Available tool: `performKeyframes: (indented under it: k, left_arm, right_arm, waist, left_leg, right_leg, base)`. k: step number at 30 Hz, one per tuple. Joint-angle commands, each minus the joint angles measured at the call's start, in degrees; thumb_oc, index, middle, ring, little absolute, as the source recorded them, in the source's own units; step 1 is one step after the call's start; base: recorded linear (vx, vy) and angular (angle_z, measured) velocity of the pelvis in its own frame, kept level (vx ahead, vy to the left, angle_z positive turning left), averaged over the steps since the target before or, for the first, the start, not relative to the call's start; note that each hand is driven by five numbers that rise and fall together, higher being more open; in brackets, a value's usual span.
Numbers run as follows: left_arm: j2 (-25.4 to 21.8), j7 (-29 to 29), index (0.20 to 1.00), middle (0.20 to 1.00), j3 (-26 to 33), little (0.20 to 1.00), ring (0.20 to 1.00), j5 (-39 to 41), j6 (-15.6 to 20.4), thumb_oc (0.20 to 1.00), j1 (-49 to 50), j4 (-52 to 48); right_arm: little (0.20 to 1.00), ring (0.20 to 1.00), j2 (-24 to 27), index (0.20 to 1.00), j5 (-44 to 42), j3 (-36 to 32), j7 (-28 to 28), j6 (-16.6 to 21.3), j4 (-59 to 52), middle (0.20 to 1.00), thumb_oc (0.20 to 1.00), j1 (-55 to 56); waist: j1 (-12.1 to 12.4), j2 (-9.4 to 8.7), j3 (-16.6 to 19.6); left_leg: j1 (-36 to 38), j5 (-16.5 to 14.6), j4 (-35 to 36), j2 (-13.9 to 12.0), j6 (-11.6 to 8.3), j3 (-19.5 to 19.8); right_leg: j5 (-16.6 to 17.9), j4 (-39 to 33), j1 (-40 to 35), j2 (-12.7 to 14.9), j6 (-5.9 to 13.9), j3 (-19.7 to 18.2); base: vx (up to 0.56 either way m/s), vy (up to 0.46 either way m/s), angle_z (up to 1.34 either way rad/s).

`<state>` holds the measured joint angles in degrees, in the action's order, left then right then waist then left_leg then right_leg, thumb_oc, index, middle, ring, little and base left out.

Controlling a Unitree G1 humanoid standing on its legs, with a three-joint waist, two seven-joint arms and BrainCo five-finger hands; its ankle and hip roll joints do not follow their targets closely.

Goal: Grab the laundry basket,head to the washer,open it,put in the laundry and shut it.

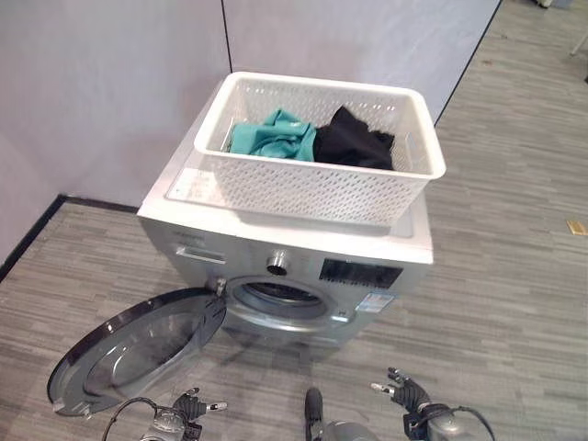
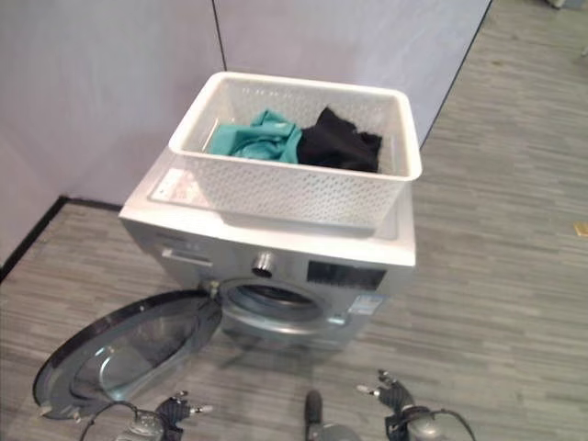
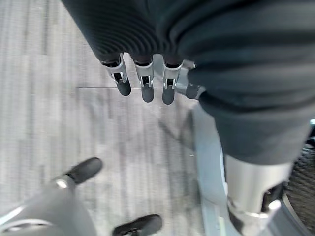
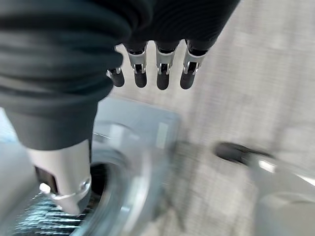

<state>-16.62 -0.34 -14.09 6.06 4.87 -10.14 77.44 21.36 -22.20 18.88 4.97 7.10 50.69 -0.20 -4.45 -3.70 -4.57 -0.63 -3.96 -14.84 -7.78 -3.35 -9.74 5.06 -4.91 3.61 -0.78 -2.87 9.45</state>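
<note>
A white perforated laundry basket [image 1: 312, 188] stands on top of the silver front-loading washer [image 1: 367, 271]. Inside it lie a teal garment [image 1: 271, 138] and a black garment [image 1: 354, 138]. The washer's round door [image 1: 138, 349] is swung wide open to the left, baring the drum opening [image 1: 280, 296]. My left hand [image 1: 188, 409] hangs low in front of the door, fingers [image 3: 142, 86] straight and empty. On the other side, my right hand [image 1: 409, 390] hangs low before the washer's front [image 4: 142, 132], its fingers [image 4: 160, 73] straight, holding nothing.
Grey partition walls [image 1: 110, 83] stand close behind and to the left of the washer. Wood-pattern floor [image 1: 514, 276] stretches out to the right and in front. A small tan object [image 1: 577, 227] lies on the floor at the far right.
</note>
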Motion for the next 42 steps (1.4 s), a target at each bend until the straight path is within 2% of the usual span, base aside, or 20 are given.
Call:
performKeyframes:
  k: [1, 3, 5, 8, 9, 13, 14, 15, 18, 19, 21, 22, 27, 31, 33, 36, 38, 39, 41, 42]
  left_arm:
    - [0.55, 0.74, 1.0, 1.0, 0.01, 1.0, 1.0, 0.84, 0.83, 1.0, -2.64, -0.08]
    - [0.59, 0.73, 1.0, 1.0, 0.0, 1.0, 1.0, 1.19, 0.84, 1.0, -2.89, -0.11]
    - [0.32, 0.97, 1.0, 1.0, -0.07, 1.0, 1.0, 1.43, 0.79, 1.0, -3.36, -0.57]
    - [-0.28, 1.15, 1.0, 1.0, -0.33, 1.0, 1.0, 1.93, 1.08, 1.0, -3.48, -0.57]
    - [-0.46, 1.11, 1.0, 1.0, -0.42, 1.0, 1.0, 2.34, 1.14, 1.0, -3.3, -0.64]
    - [-0.76, 1.29, 1.0, 1.0, -1.44, 1.0, 1.0, 2.46, 1.15, 1.0, -3.9, -1.03]
    - [-0.77, 1.34, 1.0, 1.0, -1.86, 1.0, 1.0, 2.06, 1.09, 1.0, -4.28, -1.11]
    - [-0.47, 1.11, 1.0, 1.0, -2.14, 1.0, 1.0, 1.46, 1.11, 1.0, -4.01, -0.99]
    - [-0.49, 1.28, 1.0, 1.0, -1.84, 1.0, 1.0, 1.53, 1.19, 1.0, -3.49, -0.67]
    - [-0.6, 1.22, 1.0, 1.0, -1.82, 1.0, 1.0, 1.54, 1.17, 1.0, -3.53, -0.66]
    - [-0.66, 1.27, 1.0, 1.0, -1.59, 1.0, 1.0, 1.43, 1.31, 1.0, -3.37, -0.68]
    - [-0.92, 1.56, 1.0, 1.0, -1.19, 1.0, 1.0, 1.26, 1.52, 1.0, -3.07, -1.25]
    - [-1.7, 1.48, 1.0, 1.0, -0.35, 1.0, 1.0, -0.18, 1.56, 1.0, -1.91, -0.85]
    - [-2.01, 0.96, 1.0, 1.0, 1.1, 1.0, 1.0, -0.88, 1.77, 1.0, 0.52, -0.66]
    - [-1.86, 0.86, 1.0, 1.0, 1.7, 1.0, 1.0, -0.74, 1.84, 1.0, 1.47, -1.0]
    - [-1.22, 0.64, 1.0, 1.0, 0.8, 1.0, 1.0, -0.91, 1.85, 1.0, 1.72, -1.26]
    - [-1.18, 0.73, 1.0, 1.0, -0.58, 1.0, 1.0, -1.71, 1.7, 1.0, 1.12, -1.26]
    - [-0.92, 0.54, 1.0, 1.0, -0.76, 1.0, 1.0, -2.55, 1.53, 1.0, 1.23, -0.9]
    - [-0.24, 0.56, 1.0, 1.0, -1.7, 1.0, 1.0, -3.76, 1.69, 1.0, 1.09, -0.65]
    - [0.02, 0.76, 1.0, 1.0, -1.79, 1.0, 1.0, -3.68, 1.83, 1.0, 1.02, -0.63]
  right_arm:
    - [1.0, 1.0, 1.86, 1.0, 0.02, -0.75, -1.11, 2.32, 0.49, 1.0, 1.0, 0.01]
    - [1.0, 1.0, 1.93, 1.0, 0.15, -0.74, -1.16, 2.26, 0.45, 1.0, 1.0, -0.04]
    - [1.0, 1.0, 2.23, 1.0, 0.84, -0.69, -1.51, 2.07, 0.13, 1.0, 1.0, -0.26]
    - [1.0, 1.0, 2.27, 1.0, 2.21, 0.35, -1.77, 2.13, 1.03, 1.0, 1.0, -1.28]
    - [1.0, 1.0, 2.15, 1.0, 2.1, 0.44, -1.8, 2.04, 1.25, 1.0, 1.0, -1.42]
    - [1.0, 1.0, 1.6, 1.0, 2.64, 0.7, -2.45, 1.73, 2.3, 1.0, 1.0, -1.85]
    - [1.0, 1.0, 1.65, 1.0, 3.08, 0.8, -2.59, 1.69, 2.42, 1.0, 1.0, -1.91]
    - [1.0, 1.0, 1.46, 1.0, 3.37, 0.71, -2.4, 1.44, 2.96, 1.0, 1.0, -1.96]
    - [1.0, 1.0, 0.82, 1.0, 3.9, 0.65, -2.49, 1.19, 3.52, 1.0, 1.0, -1.57]
    - [1.0, 1.0, 0.49, 1.0, 4.01, 0.55, -2.72, 0.91, 3.59, 1.0, 1.0, -2.06]
    - [1.0, 1.0, 0.24, 1.0, 4.1, 0.63, -2.67, 0.87, 3.04, 1.0, 1.0, -2.35]
    - [1.0, 1.0, -0.14, 1.0, 4.58, 1.07, -2.44, 0.74, 2.48, 1.0, 1.0, -3.08]
    - [1.0, 1.0, -1.07, 1.0, 5.42, 1.68, -2.11, 0.64, 0.93, 1.0, 1.0, -3.24]
    - [1.0, 1.0, -1.12, 1.0, 7.73, 2.65, -1.44, 0.64, -1.02, 1.0, 1.0, -2.47]
    - [1.0, 1.0, -1.23, 1.0, 8.08, 2.89, -1.22, 0.89, -1.41, 1.0, 1.0, -2.17]
    - [1.0, 1.0, -1.65, 1.0, 7.47, 2.73, -1.05, 1.15, -0.43, 1.0, 1.0, -1.35]
    - [1.0, 1.0, -1.88, 1.0, 6.86, 3.2, -1.49, 1.56, 0.68, 1.0, 1.0, -0.83]
    - [1.0, 1.0, -1.88, 1.0, 7.29, 3.37, -1.5, 1.38, 0.13, 1.0, 1.0, -0.42]
    - [1.0, 1.0, -1.47, 1.0, 7.19, 3.42, -1.43, 1.61, 0.75, 1.0, 1.0, 0.09]
    - [1.0, 1.0, -1.43, 1.0, 7.46, 3.24, -1.67, 1.66, 1.21, 1.0, 1.0, 0.17]
  waist:
    - [-0.63, 1.2, -1.47]
    - [-0.95, 0.86, -1.36]
    - [-0.95, 0.56, -1.4]
    - [0.8, 1.18, -1.97]
    - [0.8, 1.53, -1.78]
    - [1.09, 2.6, -2.16]
    - [1.24, 2.65, -2.5]
    - [1.94, 2.62, -2.34]
    - [1.72, 2.67, -1.57]
    - [2.06, 2.68, -1.03]
    - [2.24, 2.57, -0.84]
    - [2.89, 2.25, -0.57]
    - [3.51, 2.13, -0.11]
    - [3.93, 1.84, -0.26]
    - [4.58, 1.81, -0.61]
    - [3.82, 1.75, -0.8]
    - [3.28, 0.7, -1.16]
    - [3.68, 0.32, -1.28]
    - [3.14, 0.32, -1.32]
    - [3.14, 0.5, -1.22]
  left_leg:
    - [-6.02, 1.79, -4.52, 3.77, 0.69, 4.1]
    - [-7.57, 1.65, -2.99, 3.78, 1.16, 2.79]
    - [-8.9, 1.47, 0.33, 1.35, 1.17, 0.23]
    - [-10.3, 4.92, 6.78, 2.95, -0.18, 7.63]
    - [-10.58, 6.48, 9.02, 2.55, -0.53, 8.77]
    - [-14.05, 10.84, 10.85, -0.28, -1.43, 8.3]
    - [-14.55, 10.85, 10.09, -0.78, -1.41, 7.72]
    - [-14.22, 7.84, 7.05, 1.55, -0.61, 9.05]
    - [-13.38, 6.38, 6.23, 3.1, 0.24, 8.65]
    - [-13.24, 4.0, 4.46, 4.99, 1.54, 7.97]
    - [-12.91, 2.97, 3.81, 5.44, 2.1, 7.01]
    - [-12.93, 0.88, 1.93, 6.22, 3.24, 5.21]
    - [-10.88, -0.83, 2.62, 7.33, 5.26, 2.91]
    - [-7.85, -0.41, 6.28, 7.32, 5.83, 0.99]
    - [-6.6, 1.1, 9.86, 6.9, 5.68, -0.31]
    - [-5.66, 3.01, 13.33, 7.46, 5.63, 0.72]
    - [-4.96, 4.18, 15.44, 8.68, 4.99, 1.61]
    - [-4.23, 4.19, 15.56, 8.64, 4.61, 1.03]
    - [-3.83, 4.16, 15.24, 8.7, 4.37, 1.87]
    - [-3.57, 4.11, 15.3, 8.7, 4.08, 2.22]
  right_leg:
    - [-2.83, 4.19, 0.39, 1.34, 4.59, -1.96]
    - [-2.79, 3.92, 0.18, 1.81, 4.79, -1.84]
    - [-3.41, 3.71, -0.65, 2.77, 5.21, -1.85]
    - [-5.12, 4.34, -1.84, 1.99, 4.94, -4.1]
    - [-5.62, 4.44, -2.08, 1.77, 4.97, -4.42]
    - [-8.88, 7.32, -3.14, 2.72, 4.88, -4.55]
    - [-9.16, 8.52, -3.21, 3.33, 5.09, -4.5]
    - [-10.36, 9.57, -4.06, 4.7, 5.94, -5.73]
    - [-10.05, 9.93, -4.76, 6.09, 6.7, -6.42]
    - [-9.22, 10.39, -4.6, 8.11, 8.16, -7.67]
    - [-8.3, 10.4, -4.33, 8.97, 8.77, -8.37]
    - [-6.03, 10.09, -3.81, 10.84, 10.1, -9.41]
    - [-0.07, 11.32, -2.35, 13.24, 11.79, -10.74]
    - [5.21, 11.26, -1.18, 15.53, 12.45, -6.13]
    - [4.72, 11.5, -0.59, 14.49, 12.52, -1.9]
    - [-2.4, 11.56, 1.48, 5.88, 10.53, -3.79]
    - [-3.89, 8.21, 2.6, 1.21, 8.64, -4.52]
    - [-3.39, 6.35, 1.28, 2.35, 8.56, -1.54]
    - [-3.21, 4.41, 0.23, 1.11, 7.91, -5.94]
    - [-2.72, 3.41, -0.16, 0.98, 7.91, -5.97]
  base:
    - [0.06, -0.06, 0.13]
    - [0.06, -0.025, 0.01]
    - [0.16, 0.052, 0.14]
    - [0.22, 0.131, -0.06]
    - [0.2, 0.152, -0.35]
    - [0.19, 0.219, -0.16]
    - [0.23, 0.357, 0.17]
    - [0.21, 0.324, 0.2]
    - [0.21, 0.307, -0.07]
    - [0.13, 0.335, -0.2]
    - [0.12, 0.33, -0.18]
    - [0.1, 0.307, -0.43]
    - [0.07, 0.239, -0.55]
    - [0.01, 0.131, -0.24]
    - [-0.03, 0.115, -0.58]
    - [0.03, 0.091, -0.33]
    - [0.07, -0.006, 0.32]
    - [0.07, -0.066, 0.29]
    - [0.07, -0.086, 0.26]
    - [0.06, -0.114, 0.25]
